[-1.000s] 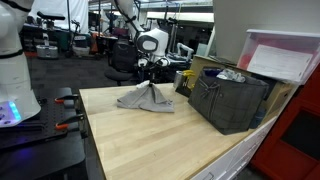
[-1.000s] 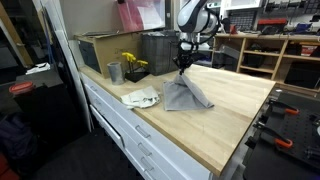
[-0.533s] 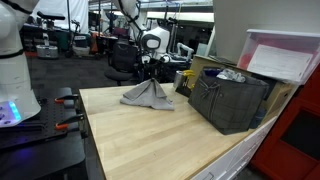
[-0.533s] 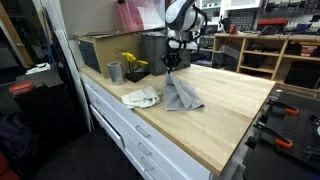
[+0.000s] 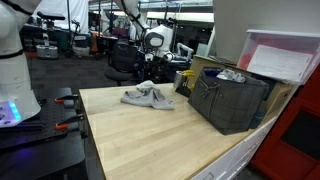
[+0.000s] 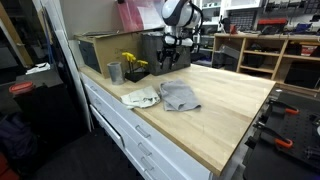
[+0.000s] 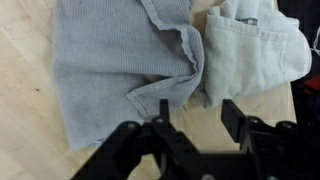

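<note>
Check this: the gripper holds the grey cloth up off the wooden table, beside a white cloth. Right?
No. In both exterior views the grey cloth lies on the wooden table, the open gripper above it. The white cloth is beside it.

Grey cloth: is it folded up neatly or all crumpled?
Crumpled. The grey cloth lies loose on the wooden table, wrinkled, with a bunched ridge in the wrist view.
</note>
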